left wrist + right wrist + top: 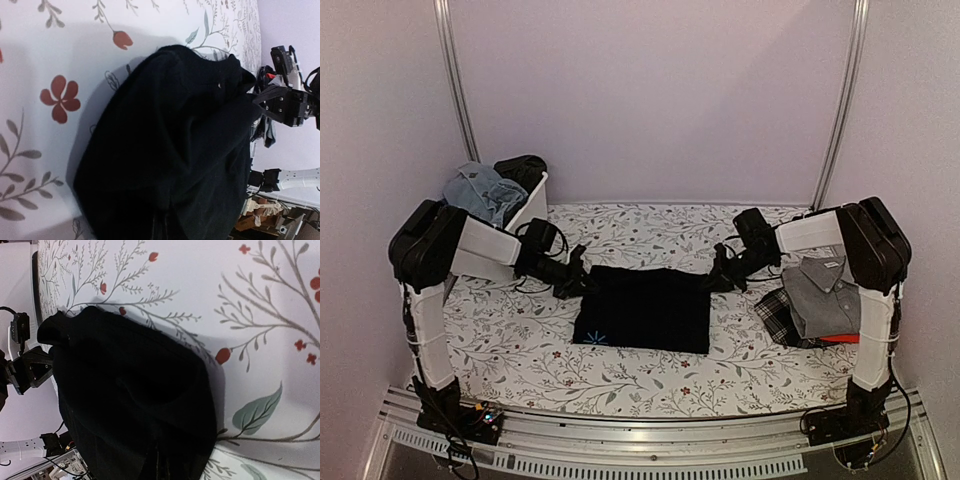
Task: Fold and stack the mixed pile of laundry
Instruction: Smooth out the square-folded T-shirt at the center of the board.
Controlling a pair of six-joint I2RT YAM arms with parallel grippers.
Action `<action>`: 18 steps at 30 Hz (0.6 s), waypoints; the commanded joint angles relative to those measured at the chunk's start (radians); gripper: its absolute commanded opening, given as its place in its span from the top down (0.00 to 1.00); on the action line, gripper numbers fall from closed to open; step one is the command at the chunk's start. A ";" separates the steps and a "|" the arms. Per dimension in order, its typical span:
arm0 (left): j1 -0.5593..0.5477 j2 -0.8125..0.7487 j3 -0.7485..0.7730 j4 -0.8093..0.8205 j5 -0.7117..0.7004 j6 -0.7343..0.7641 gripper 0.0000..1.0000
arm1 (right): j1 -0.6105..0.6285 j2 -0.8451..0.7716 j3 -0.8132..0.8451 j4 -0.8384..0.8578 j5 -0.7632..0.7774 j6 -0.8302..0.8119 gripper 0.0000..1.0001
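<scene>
1. Black garment (pixel 645 308): lies mid-desk as a flat, roughly square fold with a small pale print at its near left corner. This looks like the item now being folded.
2. Left tool (pixel 582 280): at the garment's far left corner, jaws closed narrow. The left wrist view is filled with bunched black cloth (pixel 170 150), so it appears to be pinching that corner.
3. Right tool (pixel 718 275): mirrors it at the far right corner, jaws also closed, with black cloth (pixel 135 400) gathered in front of its camera. A matched two-corner grip suits drawing the far edge over for another fold, or lifting the piece level.
4. Finished stack, right side of the desk (pixel 520 350): grey collared shirt (pixel 825 290) on top, plaid cloth (pixel 778 315) showing at the left, red shirt (pixel 837 340) as a sliver at the near edge. It lies just beside the right arm, which would have to clear it when carrying the garment over.
5. White tub (pixel 535 205), far left corner: holds a denim piece (pixel 480 190) and a dark garment (pixel 523 168), both unfolded. It stands behind the left arm, apart from the work.
</scene>
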 commanded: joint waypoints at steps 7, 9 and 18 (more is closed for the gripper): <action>0.051 -0.042 0.099 -0.074 -0.025 0.008 1.00 | -0.007 -0.012 0.161 -0.131 0.030 -0.049 1.00; 0.059 -0.006 0.152 -0.100 -0.032 0.023 1.00 | -0.012 0.026 0.200 -0.142 0.034 -0.066 1.00; 0.064 0.127 0.278 -0.136 -0.040 0.036 1.00 | -0.051 0.183 0.333 -0.137 0.024 -0.091 1.00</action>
